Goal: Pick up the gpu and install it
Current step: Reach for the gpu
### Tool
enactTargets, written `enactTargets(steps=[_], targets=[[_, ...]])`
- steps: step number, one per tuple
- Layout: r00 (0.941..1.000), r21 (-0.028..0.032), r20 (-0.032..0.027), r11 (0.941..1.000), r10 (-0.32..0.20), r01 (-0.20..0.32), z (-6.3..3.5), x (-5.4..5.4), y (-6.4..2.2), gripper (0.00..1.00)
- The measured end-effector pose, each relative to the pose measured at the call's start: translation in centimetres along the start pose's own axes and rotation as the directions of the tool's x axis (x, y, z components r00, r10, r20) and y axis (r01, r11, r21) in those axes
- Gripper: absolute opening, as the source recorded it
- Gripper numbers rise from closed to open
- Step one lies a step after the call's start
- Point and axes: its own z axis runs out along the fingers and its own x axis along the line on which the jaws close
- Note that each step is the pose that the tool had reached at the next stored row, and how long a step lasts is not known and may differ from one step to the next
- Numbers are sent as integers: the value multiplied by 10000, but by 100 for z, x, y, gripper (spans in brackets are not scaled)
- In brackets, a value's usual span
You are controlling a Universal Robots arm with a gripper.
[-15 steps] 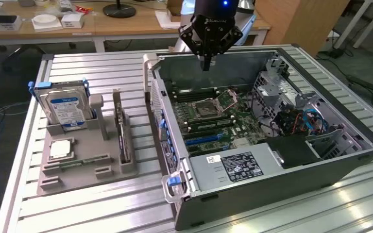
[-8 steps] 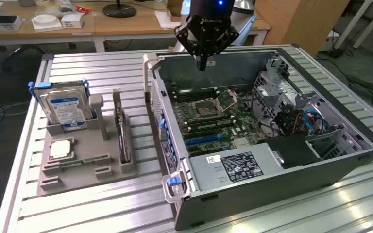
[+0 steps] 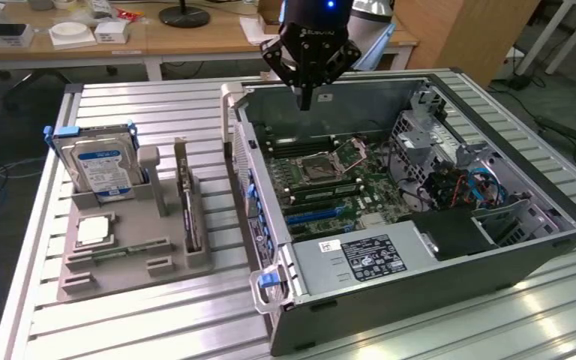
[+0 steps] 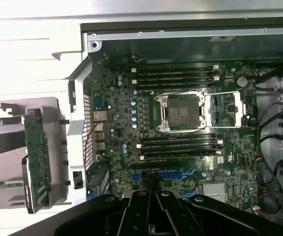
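The gpu (image 3: 190, 212) stands on edge in a slot of the grey holder tray (image 3: 128, 270), on the exterior view's left of the open computer case (image 3: 528, 247). In the wrist view the gpu (image 4: 37, 162) shows as a green board with a metal bracket, outside the case wall. My gripper (image 3: 305, 101) hangs above the back of the case, over the motherboard (image 3: 328, 180), well apart from the gpu. Its fingers (image 4: 140, 212) are pressed together with nothing between them. Blue expansion slots (image 4: 173, 174) lie just ahead of the fingers.
A silver hard drive (image 3: 103, 169) with a blue label stands in the tray, with a CPU chip (image 3: 93, 229) and a RAM stick (image 3: 118, 253) nearby. Inside the case are a power supply (image 3: 363, 259), cables (image 3: 468, 187) and an open CPU socket (image 4: 183, 112).
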Motion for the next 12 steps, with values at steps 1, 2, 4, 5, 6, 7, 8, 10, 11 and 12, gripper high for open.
enactTargets(steps=[1,2,4,5,6,7,8,10,11,12], targets=[[10000,0,0,10000,0,0,0,16,-1,10],[10000,0,0,10000,0,0,-1,31,-2,10],[10000,0,0,10000,-1,1,-2,63,-5,10],[10000,0,0,10000,-1,1,-2,79,-6,10],[10000,1,0,10000,-1,1,-3,97,-7,10],[10000,0,0,10000,-1,1,-3,114,-9,10],[10000,0,0,10000,0,0,-4,133,-10,10],[10000,0,0,10000,0,0,-5,171,-13,10],[10000,0,0,10000,0,0,-5,190,-14,10],[10000,0,0,10000,0,0,-6,212,-16,10]])
